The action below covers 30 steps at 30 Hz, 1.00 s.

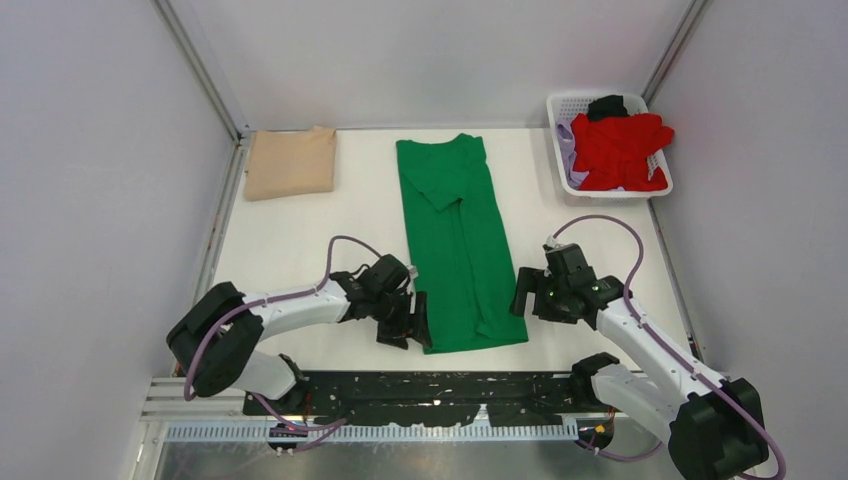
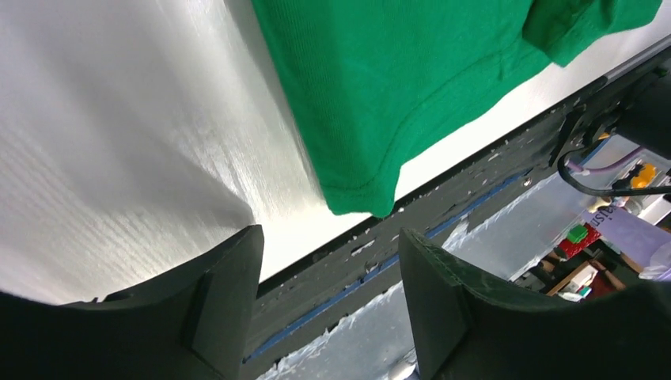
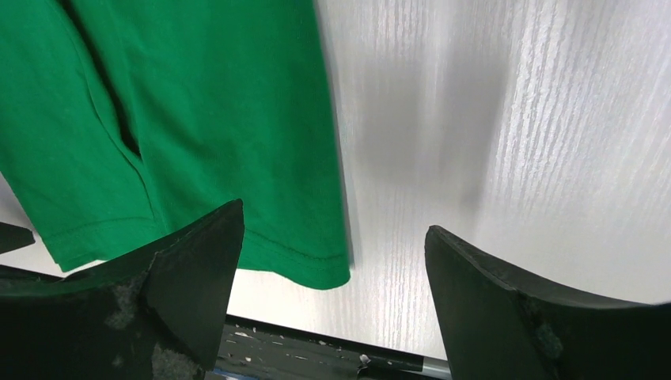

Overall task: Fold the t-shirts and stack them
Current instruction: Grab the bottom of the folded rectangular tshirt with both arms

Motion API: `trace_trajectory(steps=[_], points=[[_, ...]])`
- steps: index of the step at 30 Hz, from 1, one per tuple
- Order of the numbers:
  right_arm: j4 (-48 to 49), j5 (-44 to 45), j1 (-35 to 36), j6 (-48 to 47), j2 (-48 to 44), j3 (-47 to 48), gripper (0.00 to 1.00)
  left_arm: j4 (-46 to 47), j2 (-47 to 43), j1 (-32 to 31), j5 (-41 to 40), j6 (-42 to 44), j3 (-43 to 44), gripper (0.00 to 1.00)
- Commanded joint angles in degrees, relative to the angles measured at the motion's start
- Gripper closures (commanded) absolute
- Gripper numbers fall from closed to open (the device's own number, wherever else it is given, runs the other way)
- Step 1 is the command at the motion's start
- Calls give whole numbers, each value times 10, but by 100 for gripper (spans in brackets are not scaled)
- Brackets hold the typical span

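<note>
The tan t-shirt point(image 1: 291, 163) was found folded into a compact rectangle at the far left corner of the table point(image 1: 300, 250). It was judged finished and suited to serve as the base of the stack.

The green t-shirt point(image 1: 455, 230) was laid flat at the centre of the table. It was folded lengthwise into a long narrow strip, with the collar at the far end and the hem at the near edge. The crosswise folds were judged not yet made.

The red t-shirt point(image 1: 620, 150) was seen heaped, unfolded, in the white basket point(image 1: 562, 101) at the far right corner, together with a lilac garment point(image 1: 566, 150) and a black garment point(image 1: 606, 105).

The left gripper point(image 2: 328, 233) was positioned at the near left corner of the green hem. Its jaws were set apart and nothing was held between them. The right gripper point(image 3: 334, 218) was positioned just beside the near right corner, with its jaws spread wide and likewise empty.

One shirt was therefore counted as done, one as half folded, and the basket contents as untouched.
</note>
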Motion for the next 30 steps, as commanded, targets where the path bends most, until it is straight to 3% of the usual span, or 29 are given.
trace_trajectory(steps=[1,11,16,20,23,30], points=[[18,-23,-2,12,-10,-10,11,104,11,-2,-13,-48,-14,38],[24,-42,-2,31,-20,-37,24,112,63,-4,-11,-63,-7,64],[23,-47,-2,39,-19,-48,31,94,61,-14,-16,-59,-6,90],[25,-54,-2,43,-16,-57,40,81,63,-24,-21,-57,-2,92],[27,-63,-1,45,-5,-62,47,77,71,-29,-20,-57,1,100],[13,-96,3,49,-5,-75,50,63,57,-30,-32,-58,-5,100]])
